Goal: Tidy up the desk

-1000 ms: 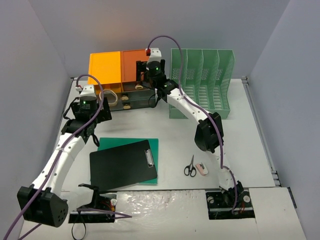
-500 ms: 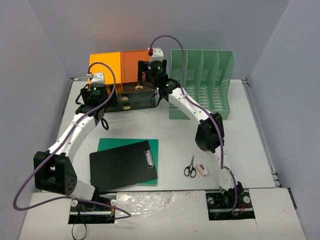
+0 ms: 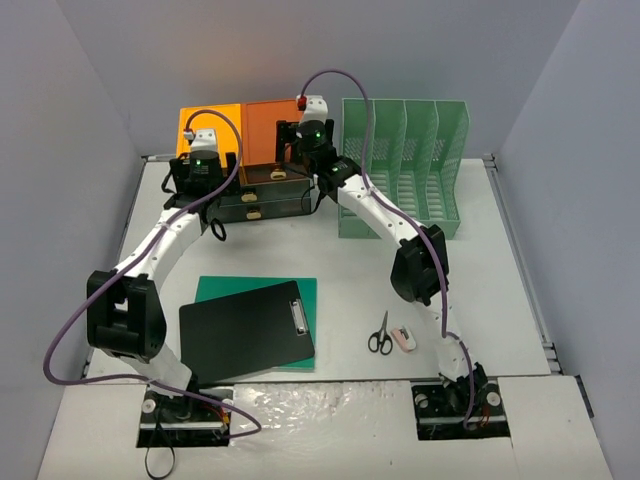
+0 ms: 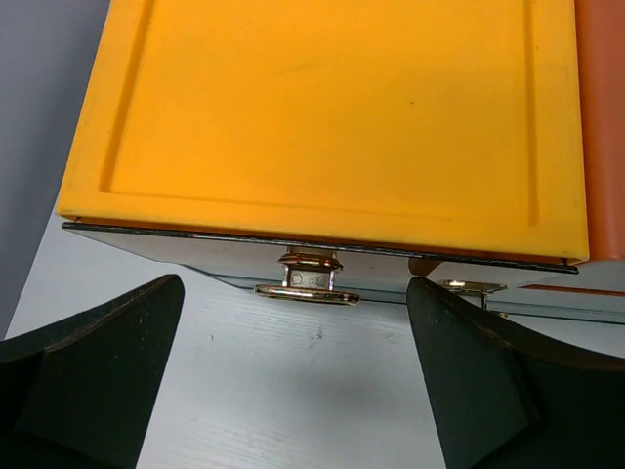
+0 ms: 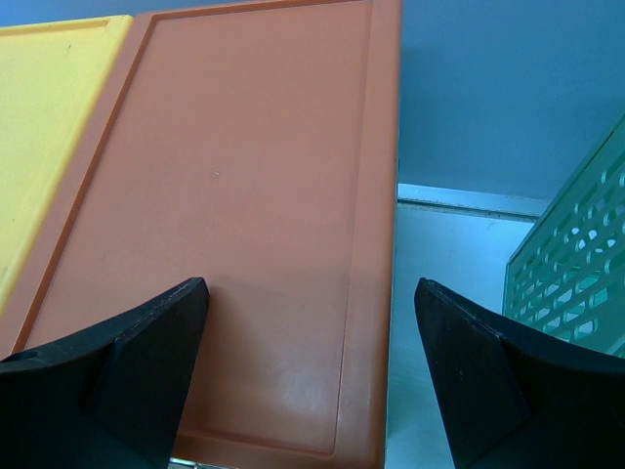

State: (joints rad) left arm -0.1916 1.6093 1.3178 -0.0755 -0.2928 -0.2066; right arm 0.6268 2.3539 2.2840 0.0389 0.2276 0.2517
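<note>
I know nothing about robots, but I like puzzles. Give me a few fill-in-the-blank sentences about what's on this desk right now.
The black clipboard lies on a ____ sheet.
Seen from above, the scissors lie on the desk to the ____ of the clipboard.
The left pincer and the right pincer both stand ____, holding nothing.
Missing words: green; right; open.

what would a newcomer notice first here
The bright yellow-and-orange drawer unit at the back left, with the left arm and right arm both stretched to it, jaws open. Beside it on the desk stands a green file rack; nearer the arm bases, a black clipboard lies on a green sheet.
</note>
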